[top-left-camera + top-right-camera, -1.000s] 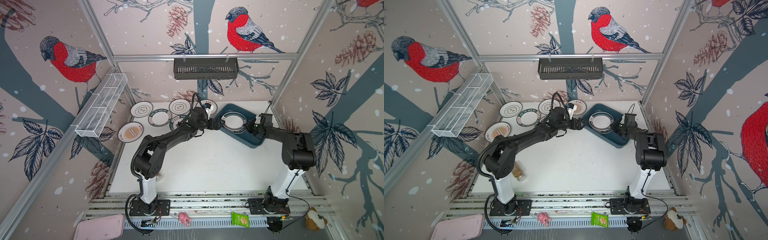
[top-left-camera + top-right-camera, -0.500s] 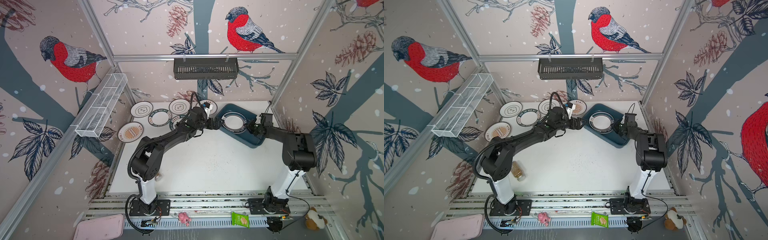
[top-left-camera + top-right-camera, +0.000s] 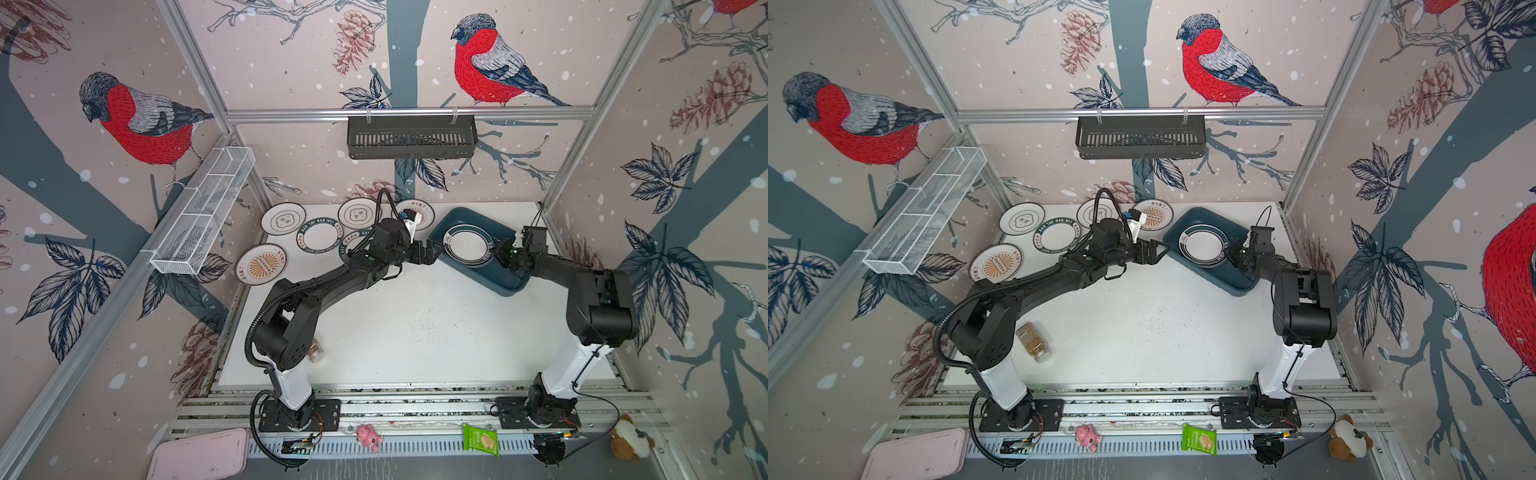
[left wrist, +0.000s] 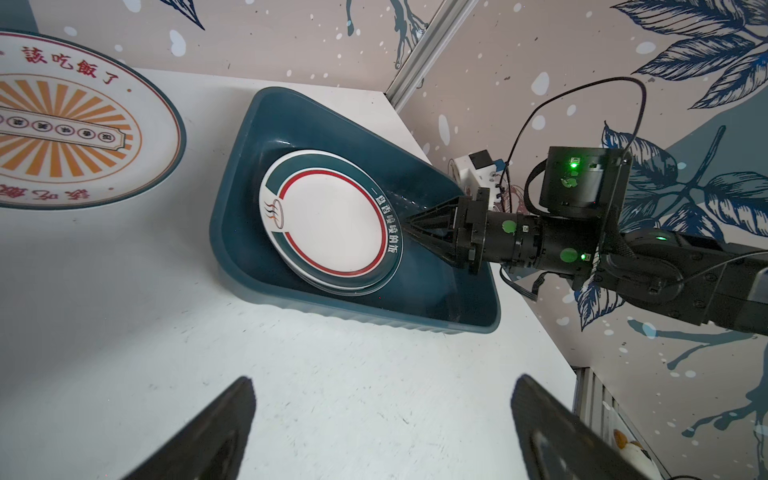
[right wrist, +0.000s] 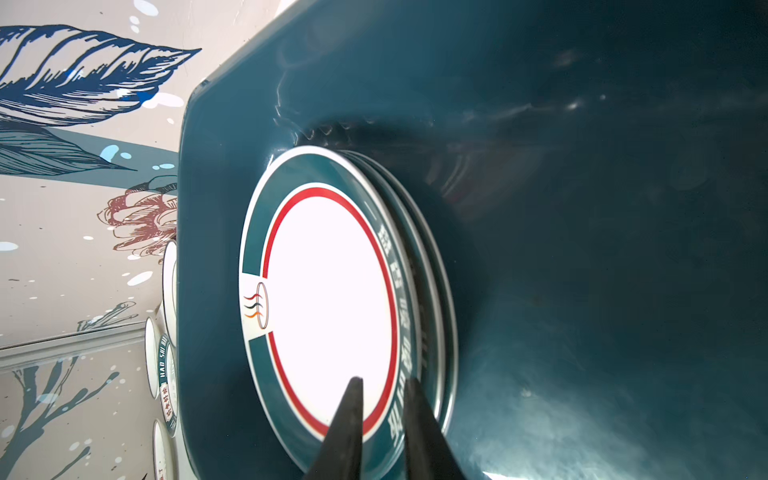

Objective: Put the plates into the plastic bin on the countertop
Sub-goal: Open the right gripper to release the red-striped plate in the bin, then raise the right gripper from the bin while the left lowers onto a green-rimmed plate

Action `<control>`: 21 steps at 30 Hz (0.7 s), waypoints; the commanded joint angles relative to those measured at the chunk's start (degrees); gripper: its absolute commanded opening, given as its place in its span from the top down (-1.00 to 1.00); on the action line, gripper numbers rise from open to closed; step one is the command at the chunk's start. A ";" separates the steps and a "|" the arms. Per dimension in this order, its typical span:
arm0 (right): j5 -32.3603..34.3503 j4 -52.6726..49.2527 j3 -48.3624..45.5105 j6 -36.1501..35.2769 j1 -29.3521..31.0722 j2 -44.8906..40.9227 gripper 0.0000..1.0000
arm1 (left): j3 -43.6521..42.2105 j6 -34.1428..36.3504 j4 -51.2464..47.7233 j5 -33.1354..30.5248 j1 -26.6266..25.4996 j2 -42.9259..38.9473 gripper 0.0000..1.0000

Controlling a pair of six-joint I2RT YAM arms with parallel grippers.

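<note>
The teal plastic bin (image 3: 469, 216) stands at the back right of the white countertop (image 3: 415, 324). A stack of green-rimmed plates (image 3: 467, 248) (image 5: 328, 299) lies in its left end. My right gripper (image 3: 496, 253) (image 5: 382, 380) reaches into the bin, jaws a narrow gap apart over the top plate's near rim, gripping nothing that I can see. My left gripper (image 3: 432, 251) (image 4: 382, 378) hangs wide open and empty over the countertop by the bin's left corner. Several more plates lie at the back left, among them a cloud plate (image 3: 283, 219), a lettered-rim plate (image 3: 320, 240) and a sunburst plate (image 3: 261, 264).
A spice jar (image 3: 1034, 341) lies near the left arm's base. A black slotted basket (image 3: 409, 137) hangs on the back rail and a white wire shelf (image 3: 203, 208) on the left wall. A pink tray (image 3: 199, 453), small toys and a snack packet lie beyond the front rail.
My left arm has drawn back a little from the bin; my right arm has stayed almost still. The right gripper's jaws have eased slightly apart at the top plate's rim.
</note>
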 commanded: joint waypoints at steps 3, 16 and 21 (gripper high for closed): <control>0.21 0.96 -0.18 -1.17 -0.01 -2.46 0.59 | -1.91 0.54 0.64 -2.87 -0.02 -2.92 -0.92; 2.22 0.80 -2.02 -4.89 3.15 -13.61 0.02 | -8.09 -0.79 -1.22 -11.57 1.27 -10.36 -0.93; 3.73 2.10 -2.53 -6.71 6.88 -18.63 -0.46 | -13.91 -6.27 -0.56 -14.60 5.71 -14.86 -0.93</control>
